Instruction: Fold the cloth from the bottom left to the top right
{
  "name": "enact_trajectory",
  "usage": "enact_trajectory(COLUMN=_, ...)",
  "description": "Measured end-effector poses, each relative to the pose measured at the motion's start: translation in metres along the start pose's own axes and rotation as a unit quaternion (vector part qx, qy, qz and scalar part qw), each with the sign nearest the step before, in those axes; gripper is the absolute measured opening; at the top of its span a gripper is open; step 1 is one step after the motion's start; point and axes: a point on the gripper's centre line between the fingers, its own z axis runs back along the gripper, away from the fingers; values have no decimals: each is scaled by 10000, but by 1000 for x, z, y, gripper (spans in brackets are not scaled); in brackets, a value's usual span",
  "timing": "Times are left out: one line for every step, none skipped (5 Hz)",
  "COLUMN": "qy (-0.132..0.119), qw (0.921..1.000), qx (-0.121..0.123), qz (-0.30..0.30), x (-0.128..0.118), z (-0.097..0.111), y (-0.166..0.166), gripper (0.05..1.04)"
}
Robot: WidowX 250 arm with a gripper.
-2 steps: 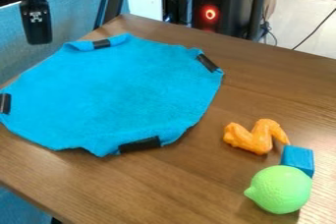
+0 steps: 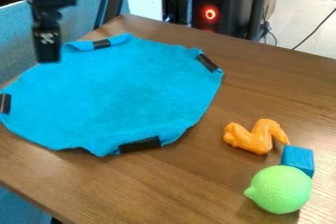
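the gripper has shifted toward five o'clock, nearing the cloth, spread at nine o'clock on the table, seemingly to start folding; clenched or released, i cannot tell.

The camera is looking down at a slant on the wooden table, from across the blue cloth from the gripper. It is facing over the tabletop, its centre line passing to the frame's right of the gripper. It is standing at middle range, taking in the cloth below and right of the gripper. The green lime, well apart from the gripper toward the frame's lower right, is lying nearer the lens. Rightward of the gripper, the view is reaching past the table's far edge to a dark computer case.
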Motion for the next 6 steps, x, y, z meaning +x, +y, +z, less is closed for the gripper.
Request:
enact_trajectory(qy=14, qw=9984, qx=43, qz=567, x=-14, z=3, y=15, gripper=1001)
enact_trajectory(qy=155, qw=9820, qx=-539, qz=1805, x=-38, z=-7, y=39, gripper=1001)
enact_trajectory(qy=427, qw=9457, qx=-1397, qz=2904, x=-59, z=-19, y=49, gripper=1001)
enact_trajectory(qy=315, qw=8836, qx=-2274, qz=4082, x=-97, z=-28, y=44, gripper=1001)
enact_trajectory(qy=-104, qw=8240, qx=-2435, qz=5115, x=-111, z=-37, y=27, gripper=1001)
enact_trajectory(qy=-296, qw=7735, qx=-2100, qz=5973, x=-116, z=-39, y=14, gripper=1001)
